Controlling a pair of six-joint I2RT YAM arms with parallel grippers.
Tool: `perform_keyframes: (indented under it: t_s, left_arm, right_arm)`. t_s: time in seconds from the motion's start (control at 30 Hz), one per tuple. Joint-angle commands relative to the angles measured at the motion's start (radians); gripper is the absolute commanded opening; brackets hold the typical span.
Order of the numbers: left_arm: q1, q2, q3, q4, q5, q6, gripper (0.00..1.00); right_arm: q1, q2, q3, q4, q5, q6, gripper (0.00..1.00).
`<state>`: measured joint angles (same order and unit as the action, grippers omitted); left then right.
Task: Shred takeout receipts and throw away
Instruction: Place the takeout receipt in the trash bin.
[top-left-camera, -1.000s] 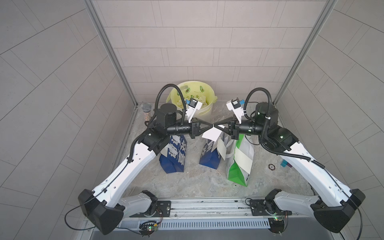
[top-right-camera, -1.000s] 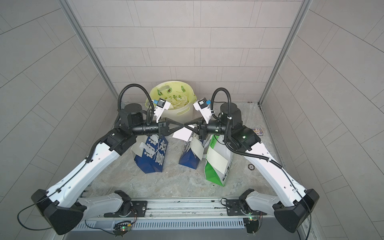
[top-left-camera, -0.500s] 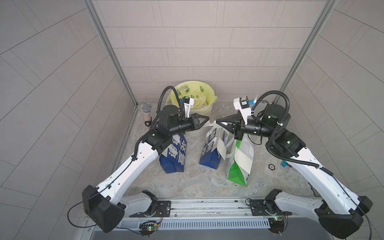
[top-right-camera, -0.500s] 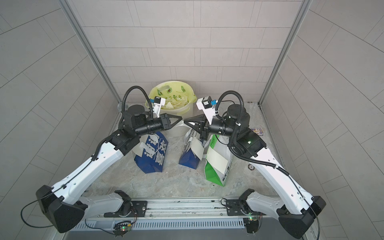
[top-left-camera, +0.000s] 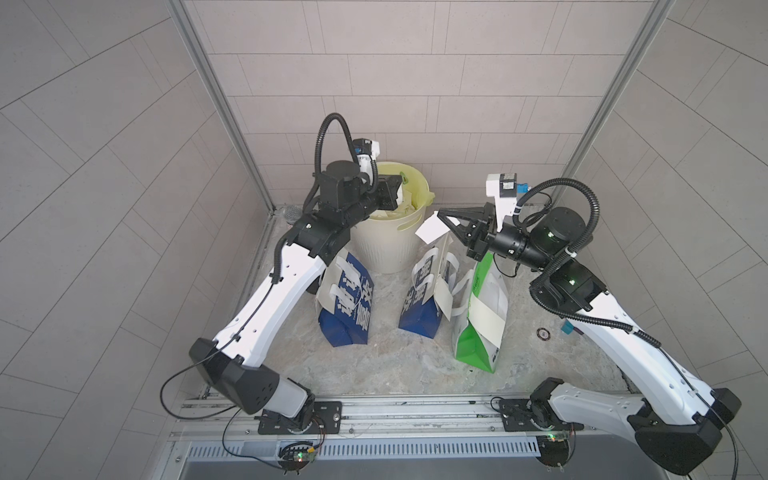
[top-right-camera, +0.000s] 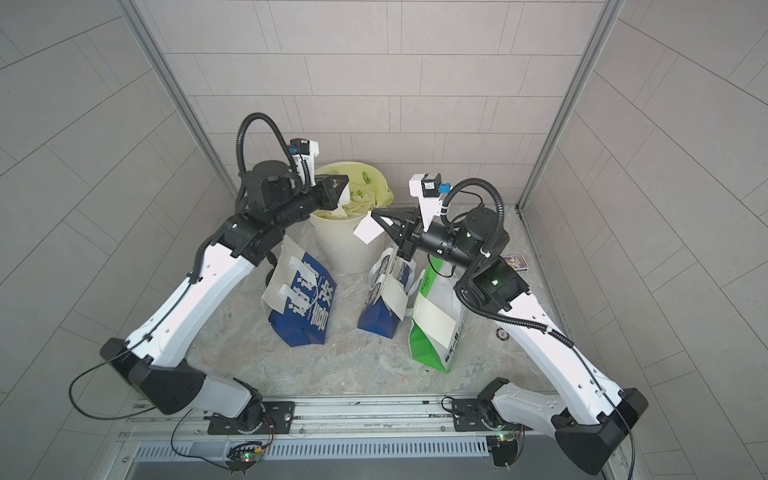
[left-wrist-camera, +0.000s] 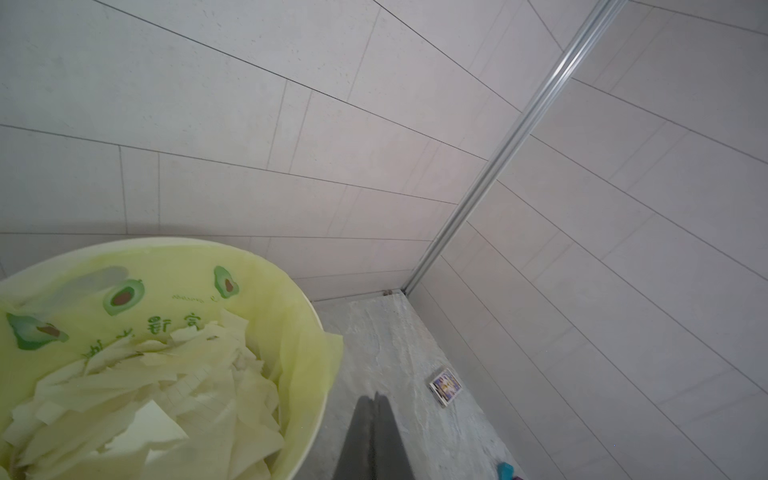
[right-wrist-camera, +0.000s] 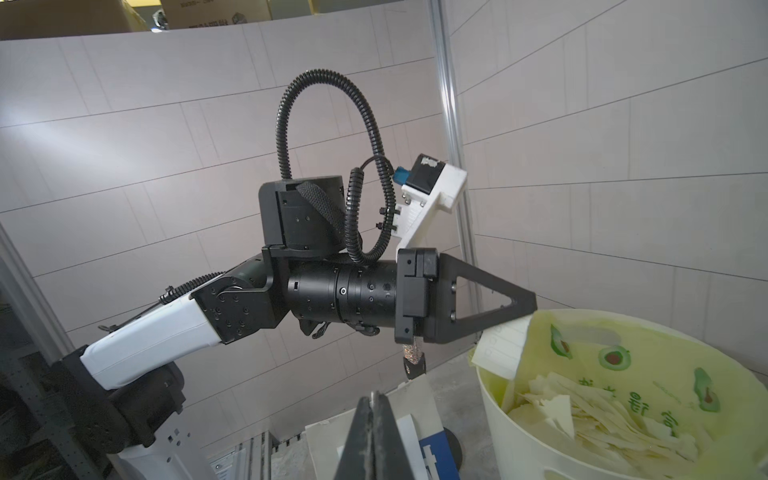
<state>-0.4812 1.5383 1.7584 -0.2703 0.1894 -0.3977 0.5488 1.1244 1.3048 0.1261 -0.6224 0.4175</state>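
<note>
My left gripper (top-left-camera: 398, 192) (right-wrist-camera: 528, 308) hangs over the rim of the cream bin (top-left-camera: 390, 249) (top-right-camera: 349, 253) with the yellow-green liner. It is shut on a white piece of takeout receipt (right-wrist-camera: 500, 348) that dangles at the rim. In the left wrist view its fingers (left-wrist-camera: 365, 432) are pressed together beside the bin (left-wrist-camera: 320, 374). Torn paper pieces (left-wrist-camera: 145, 407) fill the bin. My right gripper (top-left-camera: 441, 213) (top-right-camera: 374, 214) (right-wrist-camera: 374, 400), to the right of the bin above the bags, is shut on another white receipt piece (top-left-camera: 432, 227) (top-right-camera: 368, 230).
Three paper bags stand in front of the bin: a blue one (top-left-camera: 345, 303), a second blue one (top-left-camera: 422, 303) and a green-and-white one (top-left-camera: 482, 320) with a white slip on its side. A small card box (top-right-camera: 515, 262) (left-wrist-camera: 445, 386) and a ring (top-left-camera: 543, 333) lie at the right.
A second ago both grippers met on one receipt above the bags. They have pulled apart, each with a piece. The left has swung back over the bin; the right has drawn back rightward.
</note>
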Motion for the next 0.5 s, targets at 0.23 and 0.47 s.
perform_keyframes:
  t_s: [0.23,0.47]
  left_arm:
    - [0.043,0.236,0.091,-0.026,-0.159,0.114,0.33]
    - [0.061,0.233,0.143,-0.062,-0.150,0.134,0.77]
  right_arm:
    - [-0.003,-0.009,-0.006,-0.134,0.217,-0.102,0.00]
    - [-0.005,0.012,-0.004,-0.148,0.235,-0.094,0.00]
